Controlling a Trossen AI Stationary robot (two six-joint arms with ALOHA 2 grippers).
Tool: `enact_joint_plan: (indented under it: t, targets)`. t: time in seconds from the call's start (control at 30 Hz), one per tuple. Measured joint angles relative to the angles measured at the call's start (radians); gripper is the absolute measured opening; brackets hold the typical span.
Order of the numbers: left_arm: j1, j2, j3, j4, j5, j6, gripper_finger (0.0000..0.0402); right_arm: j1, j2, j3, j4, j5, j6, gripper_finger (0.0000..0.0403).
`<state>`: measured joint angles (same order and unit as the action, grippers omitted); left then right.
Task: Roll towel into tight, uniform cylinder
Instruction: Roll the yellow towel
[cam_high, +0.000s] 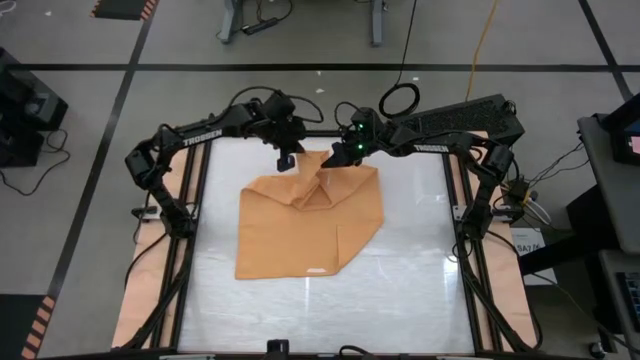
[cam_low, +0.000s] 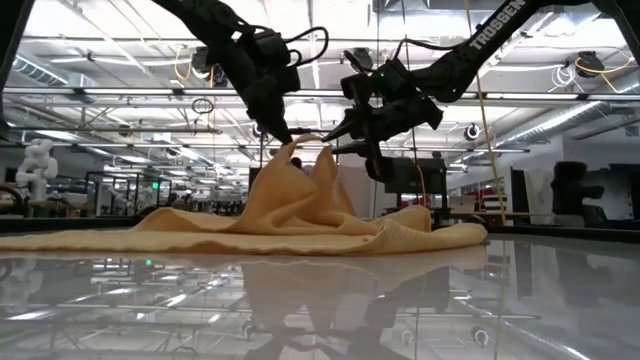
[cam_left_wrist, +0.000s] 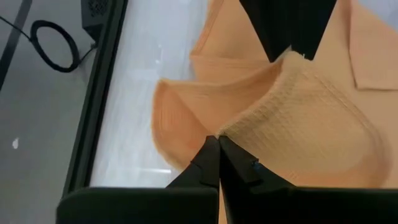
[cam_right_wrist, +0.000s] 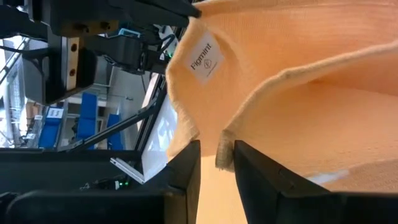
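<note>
Now orange-tan towel (cam_high: 300, 225), far edge lifted into peaks, rest flat.

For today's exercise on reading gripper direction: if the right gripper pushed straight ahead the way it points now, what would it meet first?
Probably the towel itself: a raised fold edge sits between the right gripper fingers.

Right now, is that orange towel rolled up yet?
No. The towel lies mostly spread on the table, its far edge lifted into a peak by the left gripper and right gripper.
</note>
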<state>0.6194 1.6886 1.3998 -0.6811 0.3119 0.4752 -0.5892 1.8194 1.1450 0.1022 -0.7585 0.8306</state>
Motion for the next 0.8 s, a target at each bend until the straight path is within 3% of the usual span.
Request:
enact_joint_plan:
  t: [0.8]
  targets:
    - [-0.011,0.066,-0.018,0.009,-0.009,-0.006,0.0,0.0,0.0,0.0,-0.002,0.001,-0.001,0.0089]
